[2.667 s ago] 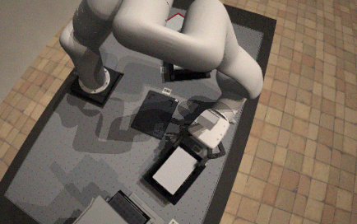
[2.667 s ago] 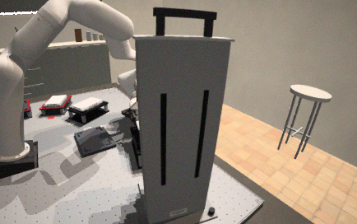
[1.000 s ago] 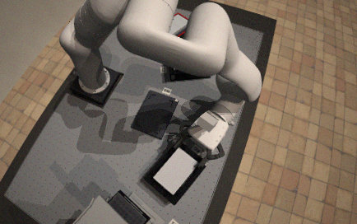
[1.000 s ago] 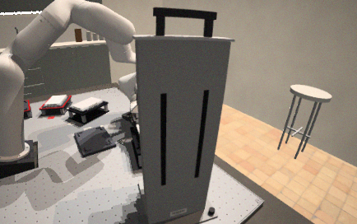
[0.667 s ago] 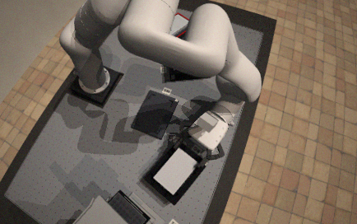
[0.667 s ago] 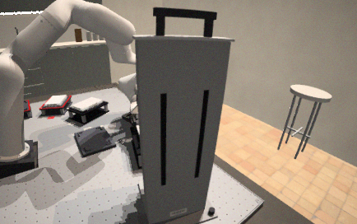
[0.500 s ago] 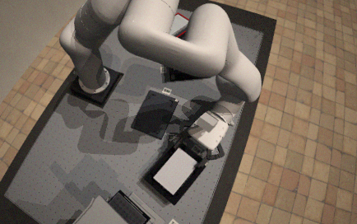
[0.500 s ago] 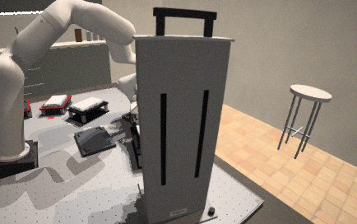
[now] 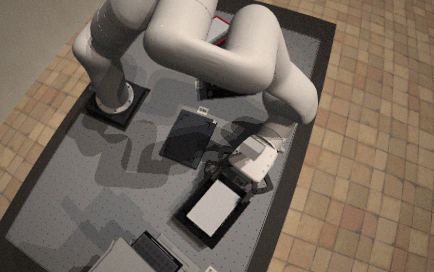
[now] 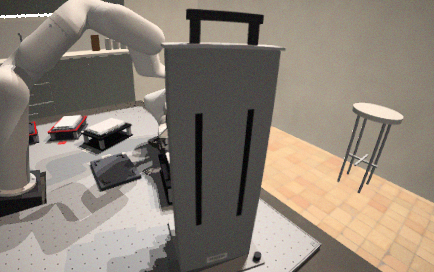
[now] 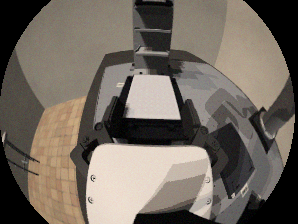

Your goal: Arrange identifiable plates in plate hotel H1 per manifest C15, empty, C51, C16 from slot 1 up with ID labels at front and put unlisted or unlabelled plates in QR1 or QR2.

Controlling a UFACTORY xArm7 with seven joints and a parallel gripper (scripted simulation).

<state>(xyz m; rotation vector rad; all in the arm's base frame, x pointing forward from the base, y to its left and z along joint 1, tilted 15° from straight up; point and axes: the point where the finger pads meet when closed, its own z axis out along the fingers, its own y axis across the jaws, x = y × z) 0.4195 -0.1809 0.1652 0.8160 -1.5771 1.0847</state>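
A white-topped plate [image 9: 215,207] lies flat on a black nest [image 9: 210,215] just in front of the plate hotel H1 [image 10: 220,150]. My gripper [image 9: 241,181] is low over the plate's near short end, open, with a finger on each side of it. In the wrist view the plate [image 11: 153,99] lies between the spread fingers of the gripper [image 11: 152,129], and the hotel [image 11: 154,19] stands beyond it with its shelves facing me. I cannot read any ID label or deck label. The exterior view shows only the hotel's closed back.
In the top view, an empty dark nest [image 9: 188,138] lies left of the gripper. A red-edged nest [image 10: 67,122] with a plate and a black nest with a white plate [image 10: 106,126] stand at the deck's far end. The arm's base [image 9: 114,102] is at the left. The deck edge runs close on the right.
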